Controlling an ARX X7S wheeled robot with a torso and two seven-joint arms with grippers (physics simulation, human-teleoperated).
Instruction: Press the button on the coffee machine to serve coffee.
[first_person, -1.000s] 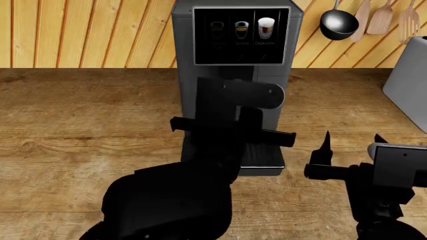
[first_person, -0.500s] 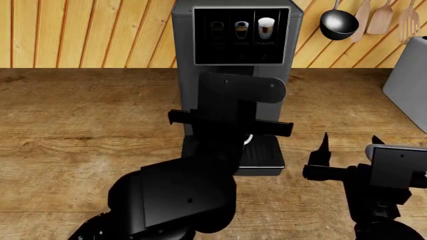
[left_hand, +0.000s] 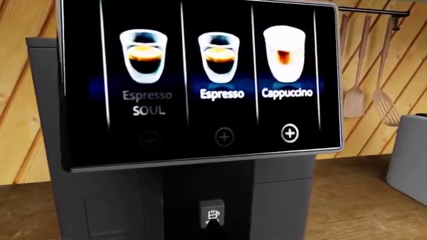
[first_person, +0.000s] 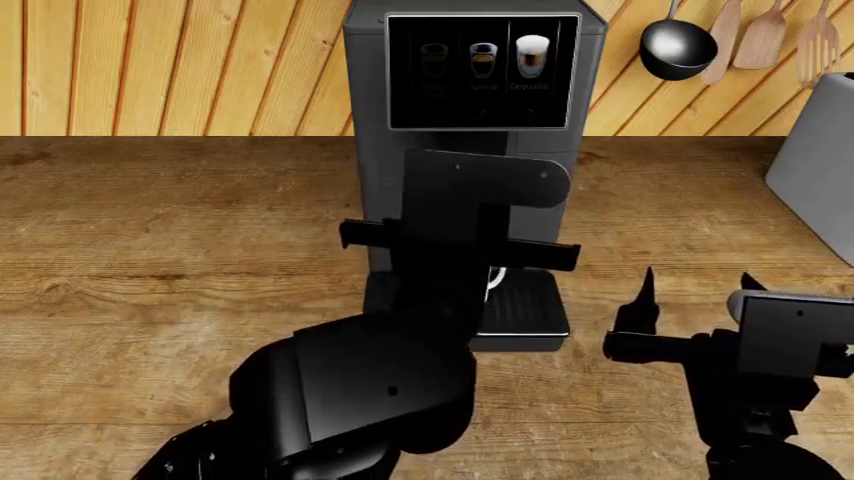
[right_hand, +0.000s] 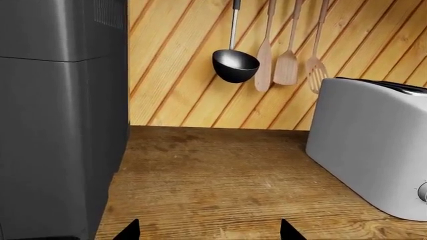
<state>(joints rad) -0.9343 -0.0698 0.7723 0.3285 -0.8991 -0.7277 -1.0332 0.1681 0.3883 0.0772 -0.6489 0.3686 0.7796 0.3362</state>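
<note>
The coffee machine (first_person: 461, 110) stands at the back of the wooden counter, dark grey, its black screen (left_hand: 200, 82) showing three drink icons. Under the screen sits a small grey button (left_hand: 213, 213) with a cup mark. My left gripper (left_hand: 213, 229) is shut to a single dark point, and its tip meets the button's lower edge. In the head view my left arm (first_person: 454, 220) covers the machine's middle and hides that gripper. The black drip tray (first_person: 531, 308) shows beside the arm. My right gripper (first_person: 698, 290) is open and empty, right of the machine, its fingertips (right_hand: 130, 231) wide apart.
A white toaster (right_hand: 373, 145) stands on the counter (right_hand: 220, 175) at the right, also seen at the head view's edge (first_person: 817, 175). A black ladle (first_person: 677, 45) and wooden utensils (right_hand: 287, 55) hang on the plank wall. A small white rim (first_person: 497, 278) peeks out above the drip tray.
My left arm has shifted slightly at the machine's front, its elbow rising and uncovering part of the drip tray. The right arm has barely moved.
</note>
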